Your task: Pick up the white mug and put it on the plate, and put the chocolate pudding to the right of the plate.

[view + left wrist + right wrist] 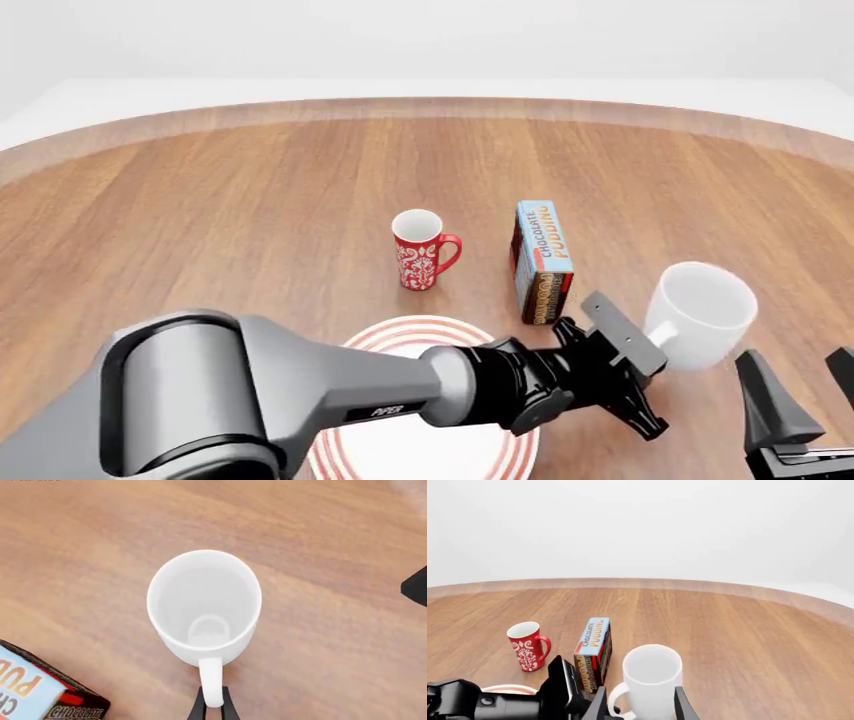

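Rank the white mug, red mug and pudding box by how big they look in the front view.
1. White mug, though it sits nearest the camera, which inflates it.
2. Chocolate pudding box and red mug look close in size; the box seems slightly larger, but I would not rank them firmly.

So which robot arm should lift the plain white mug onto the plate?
Left, probably. Its pincer sits closed around the plain white ceramic mug's handle, and the red-ringed round plate lies just beside it. The right pincer hangs open, holding nothing.
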